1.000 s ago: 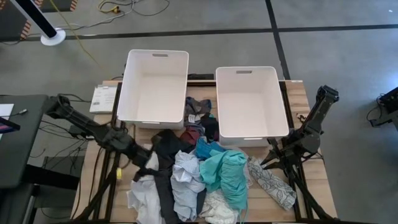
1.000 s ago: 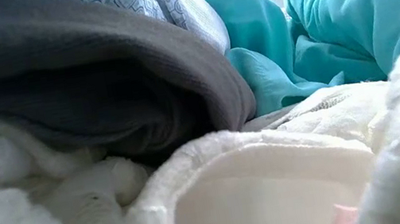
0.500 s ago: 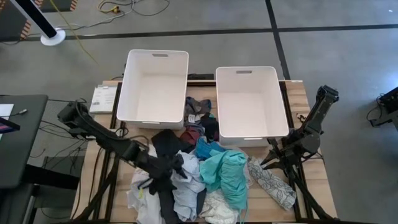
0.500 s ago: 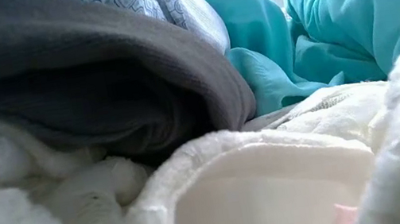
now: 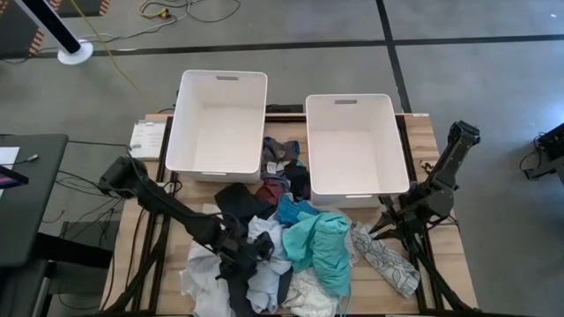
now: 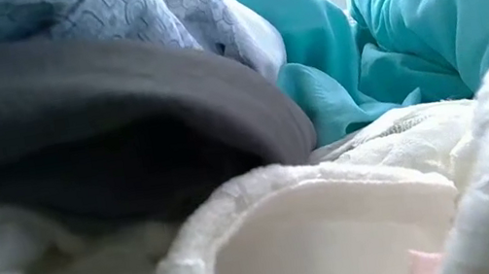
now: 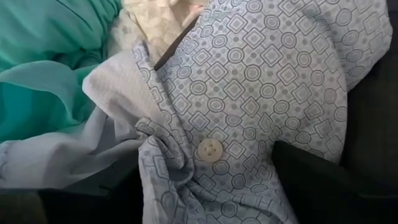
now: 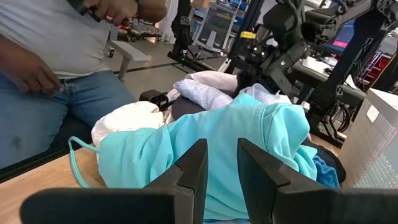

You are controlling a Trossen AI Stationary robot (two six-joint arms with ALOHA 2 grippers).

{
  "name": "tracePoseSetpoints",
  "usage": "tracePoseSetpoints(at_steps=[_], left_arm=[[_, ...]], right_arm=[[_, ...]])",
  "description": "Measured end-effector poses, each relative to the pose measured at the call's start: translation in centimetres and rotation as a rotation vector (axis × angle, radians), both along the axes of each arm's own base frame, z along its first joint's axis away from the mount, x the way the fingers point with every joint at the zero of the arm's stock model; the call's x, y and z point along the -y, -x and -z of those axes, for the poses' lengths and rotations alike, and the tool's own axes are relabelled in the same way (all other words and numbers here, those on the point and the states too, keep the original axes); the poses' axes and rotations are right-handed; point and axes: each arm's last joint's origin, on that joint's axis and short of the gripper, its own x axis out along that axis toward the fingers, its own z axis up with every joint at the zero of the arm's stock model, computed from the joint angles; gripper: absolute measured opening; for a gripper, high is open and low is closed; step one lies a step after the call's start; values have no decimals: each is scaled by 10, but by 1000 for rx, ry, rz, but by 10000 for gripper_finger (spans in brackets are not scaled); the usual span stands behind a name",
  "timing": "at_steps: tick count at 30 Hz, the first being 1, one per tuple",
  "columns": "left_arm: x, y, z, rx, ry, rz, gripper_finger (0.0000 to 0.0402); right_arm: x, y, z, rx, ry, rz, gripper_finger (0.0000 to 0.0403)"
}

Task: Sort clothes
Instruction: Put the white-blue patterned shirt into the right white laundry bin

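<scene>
The clothes lie heaped on the near half of the table: a teal garment (image 5: 319, 246), a pale-blue patterned shirt (image 5: 267, 264), black pieces (image 5: 233, 201), and white and cream ones (image 5: 308, 295). My left gripper (image 5: 243, 254) is down in the heap's left part, open, with the patterned shirt's buttoned front (image 7: 249, 93) between its fingers. The low view shows the shirt (image 6: 107, 11) lying over a dark grey garment (image 6: 123, 117). My right gripper (image 5: 386, 224) waits at the table's right, its fingers (image 8: 193, 168) a little apart with nothing between them. My left gripper comes slanting down from the table's left into the heap. Its open fingers (image 7: 317, 180) stand on either side of a bunched fold of the patterned shirt beside a button (image 7: 209, 150). The cloth lies slack on the heap; how much of it the fingers touch is hidden.
Two white bins (image 5: 218, 123) (image 5: 354, 145) stand side by side at the far edge, with a few dark garments (image 5: 282, 163) between them. A leaflet (image 5: 145, 139) lies at the far left. A person (image 8: 56, 62) sits beyond the table's near side.
My left gripper has swung a little further toward the heap's middle, tipping downward and sinking into the clothes. In the low view the dark grey garment has been pushed down and the patterned shirt has slid over it.
</scene>
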Motion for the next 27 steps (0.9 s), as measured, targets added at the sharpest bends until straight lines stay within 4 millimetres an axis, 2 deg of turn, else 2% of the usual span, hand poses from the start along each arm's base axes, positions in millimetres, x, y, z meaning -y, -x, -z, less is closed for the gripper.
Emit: tracePoseSetpoints(at_steps=[3, 6, 8, 13, 21, 24, 27], left_arm=[[0, -2, 1, -1, 8, -22, 289], [-2, -3, 2, -2, 9, -30, 244], [-3, -3, 2, -4, 9, -32, 194], [-3, -2, 3, -11, -11, -14, 39], [-5, 0, -1, 8, -26, -1, 32], [-7, 3, -13, 42, -16, -1, 32], [-10, 7, -38, 103, 4, -11, 32]], right_arm=[[0, 0, 0, 0, 0, 0, 103], [0, 0, 0, 0, 0, 0, 103], [0, 0, 0, 0, 0, 1, 103], [0, 0, 0, 0, 0, 0, 103], [0, 0, 0, 0, 0, 0, 103], [0, 0, 0, 0, 0, 0, 103], [0, 0, 0, 0, 0, 0, 103]])
